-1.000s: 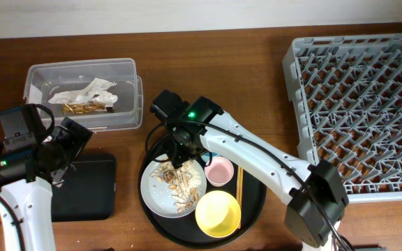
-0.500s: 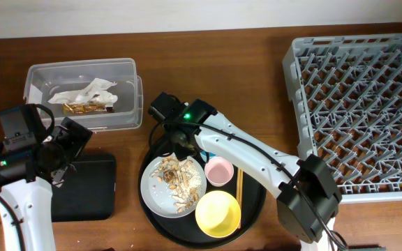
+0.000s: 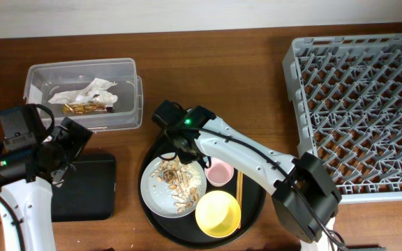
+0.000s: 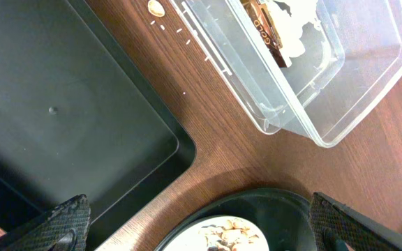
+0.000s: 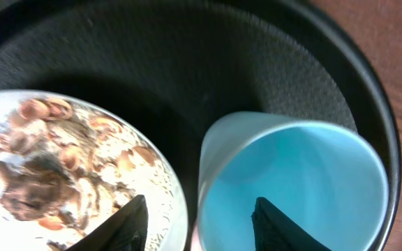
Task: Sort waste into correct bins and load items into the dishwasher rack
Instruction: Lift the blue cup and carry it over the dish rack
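Observation:
The light-blue cup [image 5: 292, 181] stands on the round black tray, next to the grey plate [image 3: 173, 185] with brown food scraps [image 5: 40, 160]. My right gripper [image 5: 197, 226] is open and straddles the cup's left wall, one finger inside and one over the plate. In the overhead view my right gripper [image 3: 184, 148] hides the cup. The pink cup [image 3: 219, 171], yellow bowl [image 3: 218, 213] and chopsticks [image 3: 240, 187] lie on the same tray. The wrapper [image 3: 86, 97] is in the clear tub [image 3: 128, 70]. My left gripper [image 3: 67, 150] is open and empty above the black rectangular tray [image 3: 89, 192].
The dishwasher rack [image 3: 358, 104] fills the right side. The round black tray [image 3: 257, 202] sits at centre front. In the left wrist view the clear tub [image 4: 340, 104], black rectangular tray [image 4: 61, 125] and a stray scrap [image 4: 157, 8] on the wood show.
My right gripper has moved lower and slightly forward onto the round tray, closing in on the light-blue cup. The left arm has not moved.

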Robot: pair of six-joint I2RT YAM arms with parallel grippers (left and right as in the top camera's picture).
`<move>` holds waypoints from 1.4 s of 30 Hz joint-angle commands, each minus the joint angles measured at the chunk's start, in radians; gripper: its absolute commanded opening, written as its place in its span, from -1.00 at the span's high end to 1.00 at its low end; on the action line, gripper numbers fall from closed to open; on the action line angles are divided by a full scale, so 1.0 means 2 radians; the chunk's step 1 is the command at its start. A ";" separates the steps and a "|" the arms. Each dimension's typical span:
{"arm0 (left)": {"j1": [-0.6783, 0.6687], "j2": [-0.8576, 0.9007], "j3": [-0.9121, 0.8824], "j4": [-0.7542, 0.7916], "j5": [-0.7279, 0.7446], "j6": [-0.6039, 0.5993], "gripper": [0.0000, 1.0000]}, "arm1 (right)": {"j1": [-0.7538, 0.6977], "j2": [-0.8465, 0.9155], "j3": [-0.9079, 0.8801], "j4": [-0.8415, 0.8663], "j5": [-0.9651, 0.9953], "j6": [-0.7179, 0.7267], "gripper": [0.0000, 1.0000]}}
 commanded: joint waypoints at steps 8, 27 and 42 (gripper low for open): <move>0.003 0.000 -0.002 0.000 0.003 -0.006 -0.98 | 0.003 0.002 -0.010 0.002 0.008 0.011 0.31; 0.002 0.000 -0.002 0.000 0.003 -0.006 -0.98 | -0.010 -0.006 0.130 -0.071 0.014 -0.016 0.92; 0.002 0.000 -0.002 0.000 0.003 -0.006 -0.98 | -0.445 -0.006 0.379 -0.179 -0.039 -0.097 0.92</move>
